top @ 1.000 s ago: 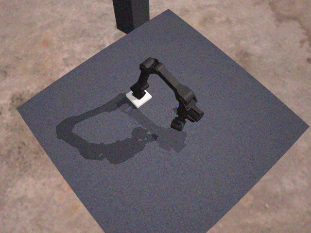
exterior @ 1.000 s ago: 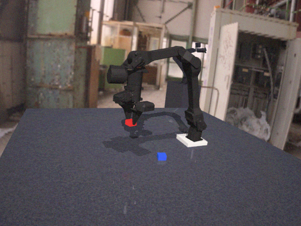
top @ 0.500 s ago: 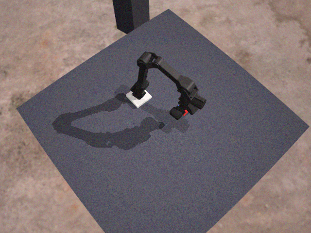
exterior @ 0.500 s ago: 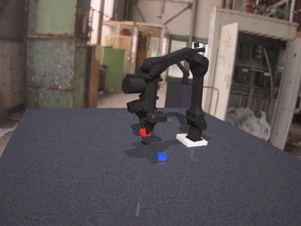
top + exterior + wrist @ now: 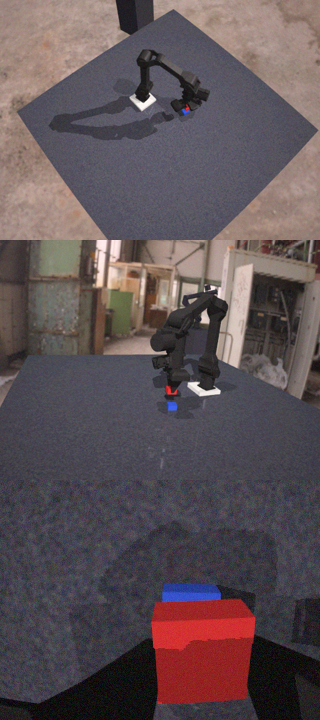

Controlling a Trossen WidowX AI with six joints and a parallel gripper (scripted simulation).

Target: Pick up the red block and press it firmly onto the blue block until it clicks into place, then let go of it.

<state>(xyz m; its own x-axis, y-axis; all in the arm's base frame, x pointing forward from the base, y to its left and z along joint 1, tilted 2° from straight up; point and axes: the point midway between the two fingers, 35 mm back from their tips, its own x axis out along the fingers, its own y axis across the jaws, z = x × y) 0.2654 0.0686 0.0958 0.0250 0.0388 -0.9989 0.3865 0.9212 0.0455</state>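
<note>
The red block (image 5: 187, 108) (image 5: 170, 391) (image 5: 202, 670) is held between the fingers of my gripper (image 5: 171, 390) (image 5: 200, 648), which is shut on it. The blue block (image 5: 185, 111) (image 5: 172, 406) (image 5: 191, 593) stands on the dark table top. In the exterior view the red block is above the blue block with a gap between them. In the wrist view the red block hides most of the blue block, and only the blue block's far part shows. How exactly the two line up cannot be told.
The white base plate (image 5: 141, 105) (image 5: 209, 392) of the arm sits on the dark table (image 5: 165, 180) (image 5: 103, 436), beside the blocks. A dark pillar (image 5: 135, 15) stands by the table's edge in the top view. The arm's shadow falls across the table.
</note>
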